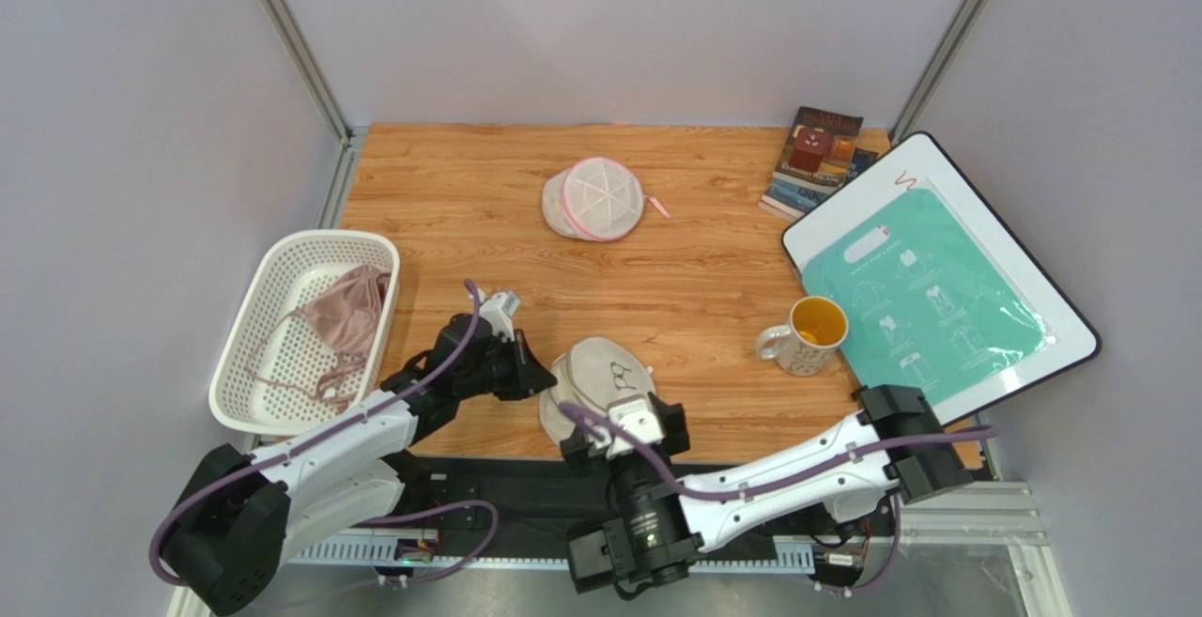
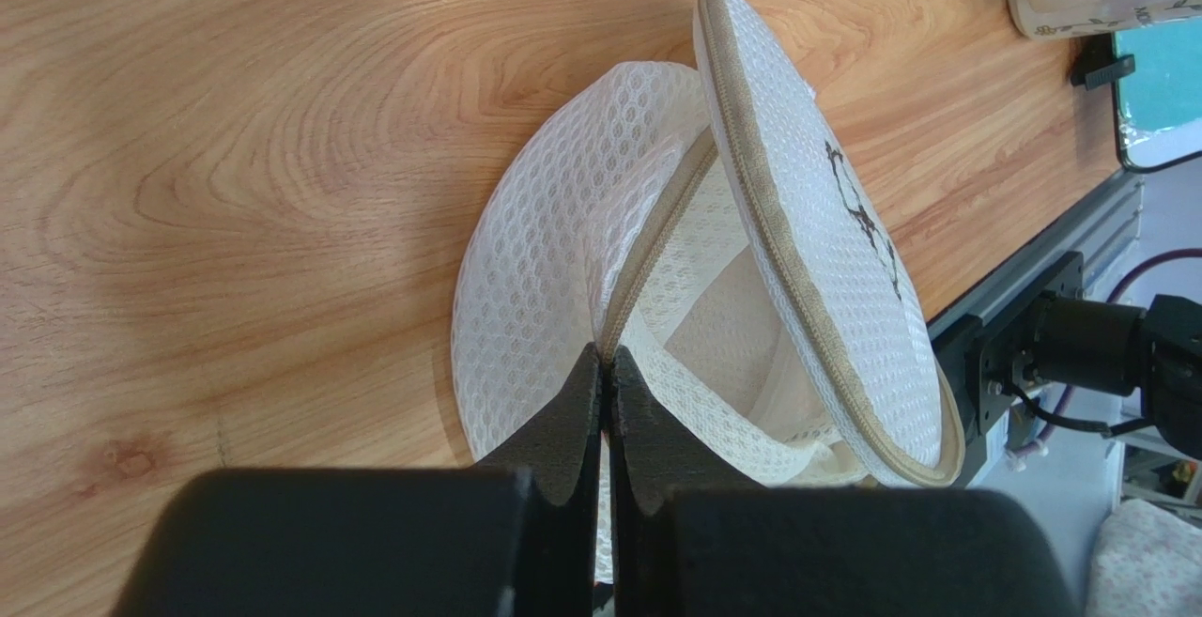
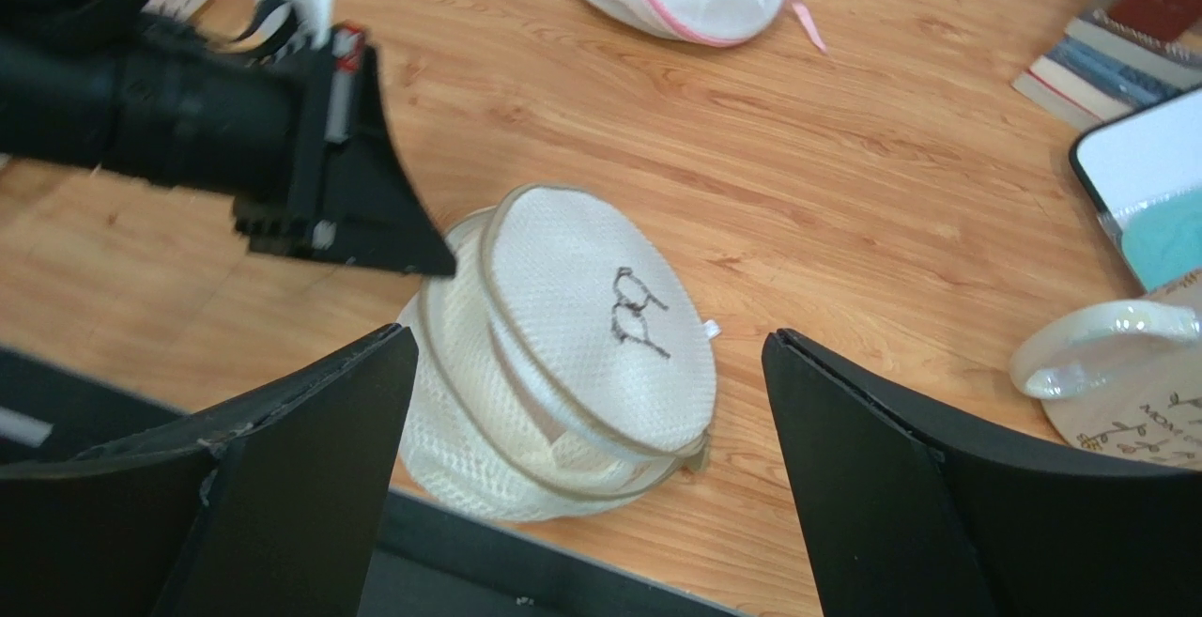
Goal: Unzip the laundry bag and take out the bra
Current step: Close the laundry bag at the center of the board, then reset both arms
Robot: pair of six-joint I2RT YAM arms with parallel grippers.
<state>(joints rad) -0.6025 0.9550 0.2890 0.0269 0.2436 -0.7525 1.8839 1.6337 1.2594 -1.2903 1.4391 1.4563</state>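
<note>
**Top external view.** A round, domed, beige-white mesh laundry bag (image 1: 604, 375) is placed at lower centre, on the wooden table (image 1: 706, 265). The left gripper (image 1: 543, 375) is clamped on its left rim, presumably so that the pouch is kept from sliding. The right gripper (image 1: 624, 406) is hung just above it. A white perforated plastic basket (image 1: 304, 240) is placed at the left of the frame. The dusty pink-mauve bra (image 1: 349, 310) is contained in it, well apart from the laundry bag.

**Left wrist view.** The left gripper (image 2: 610, 375) is clamped on the zip edge of the laundry bag (image 2: 550, 251) at lower centre. The pictogram face is lifted open, and no pink fabric is seen inside.

**Right wrist view.** The right gripper (image 3: 589, 343) is spread wide with nothing held. The laundry bag (image 3: 565, 321) is framed between its jaws. Both steps are judged complete.
</note>
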